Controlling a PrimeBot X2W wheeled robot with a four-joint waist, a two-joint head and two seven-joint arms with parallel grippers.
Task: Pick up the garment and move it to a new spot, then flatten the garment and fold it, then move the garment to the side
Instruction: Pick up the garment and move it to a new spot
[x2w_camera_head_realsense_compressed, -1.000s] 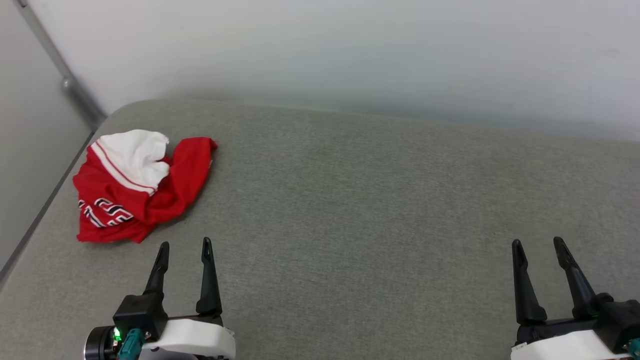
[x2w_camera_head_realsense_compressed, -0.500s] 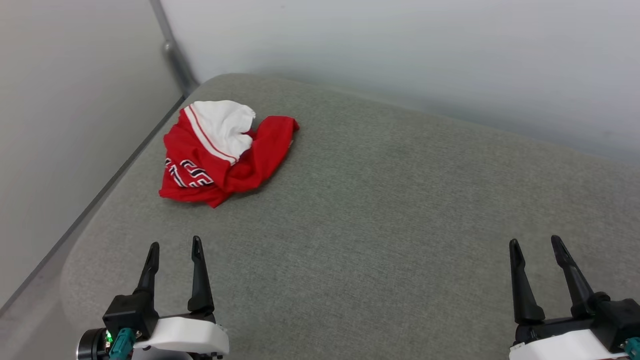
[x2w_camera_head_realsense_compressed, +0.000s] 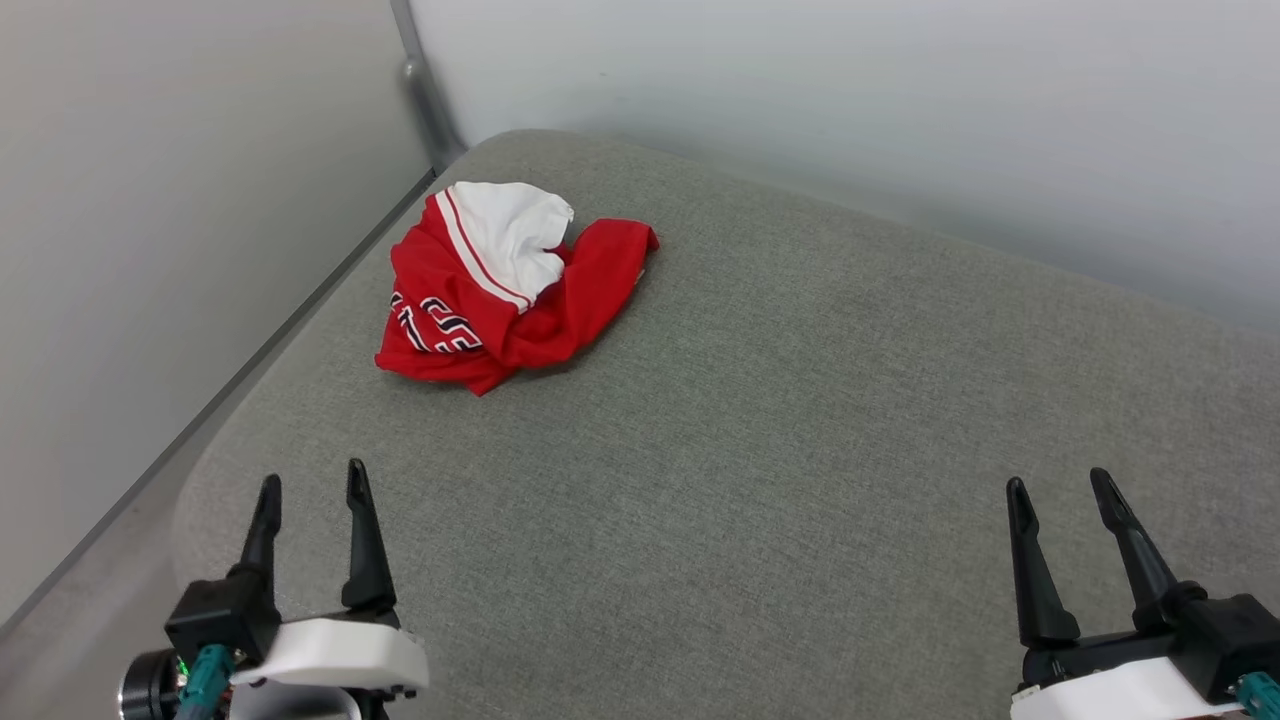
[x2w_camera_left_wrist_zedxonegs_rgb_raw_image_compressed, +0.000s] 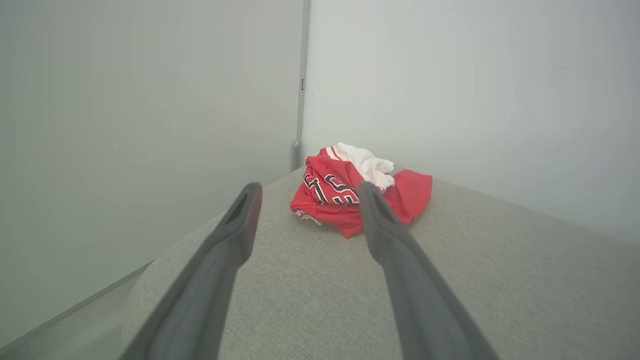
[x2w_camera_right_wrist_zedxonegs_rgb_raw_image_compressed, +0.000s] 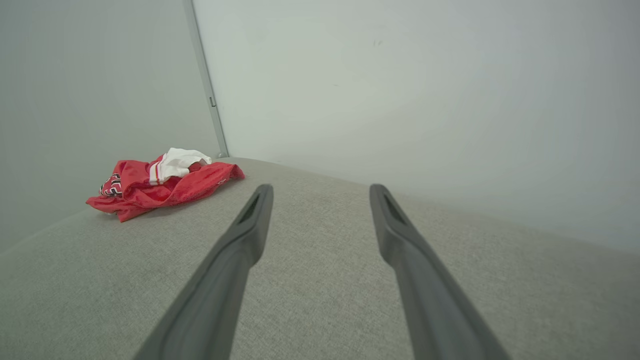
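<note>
Both released, left gripper (x2w_camera_head_realsense_compressed: 311, 473), right gripper (x2w_camera_head_realsense_compressed: 1058, 479), garment (x2w_camera_head_realsense_compressed: 500, 300) crumpled apart, lettering (x2w_camera_left_wrist_zedxonegs_rgb_raw_image_compressed: 334, 189) clearest in left wrist view

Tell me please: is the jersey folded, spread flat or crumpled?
Crumpled. The jersey lies in a bunched heap, its white sleeve lumped over the red cloth, its lettering broken by creases.

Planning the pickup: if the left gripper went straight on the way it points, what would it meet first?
Probably the wall, beyond and above the garment ahead of the open fingers of the left gripper; depth is unclear.
</note>
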